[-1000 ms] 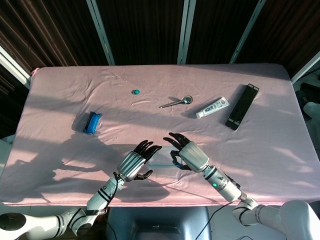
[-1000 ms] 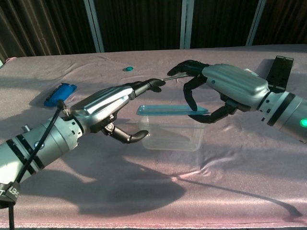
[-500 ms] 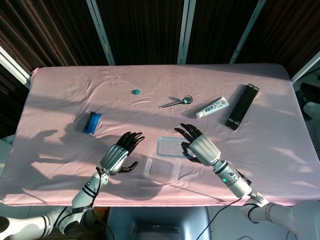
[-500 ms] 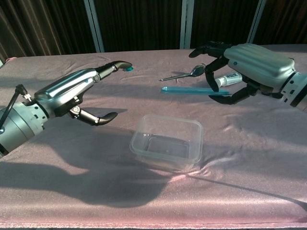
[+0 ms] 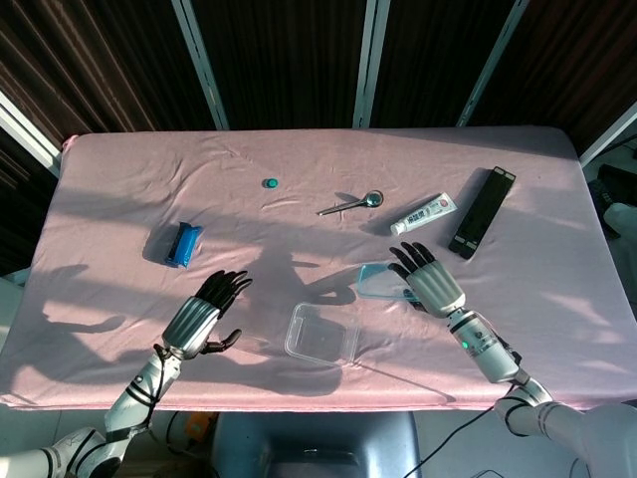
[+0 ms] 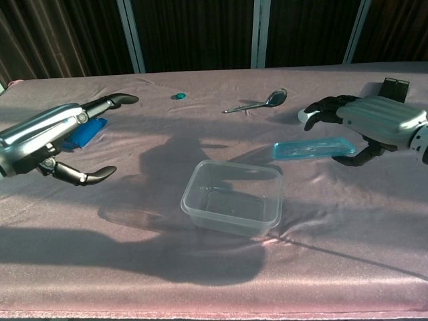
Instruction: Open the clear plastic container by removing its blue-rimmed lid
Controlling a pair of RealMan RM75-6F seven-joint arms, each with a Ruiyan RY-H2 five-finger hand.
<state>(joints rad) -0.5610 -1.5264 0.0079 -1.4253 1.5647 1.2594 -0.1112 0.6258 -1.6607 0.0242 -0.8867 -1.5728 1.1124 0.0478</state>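
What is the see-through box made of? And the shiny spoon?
The box looks like thin clear plastic: the pink cloth shows through its glossy walls. The spoon looks like polished metal, probably steel, since its bowl glints silver in the light.

Silver-backed left hand point(image 6: 47, 137) and right hand point(image 6: 381, 124), black fingers point(image 6: 110, 100).

Left hand point(image 6: 50, 137) empty, fingers point(image 6: 119, 99) spread, right hand point(image 6: 374, 124) open by lid point(image 6: 313, 148)
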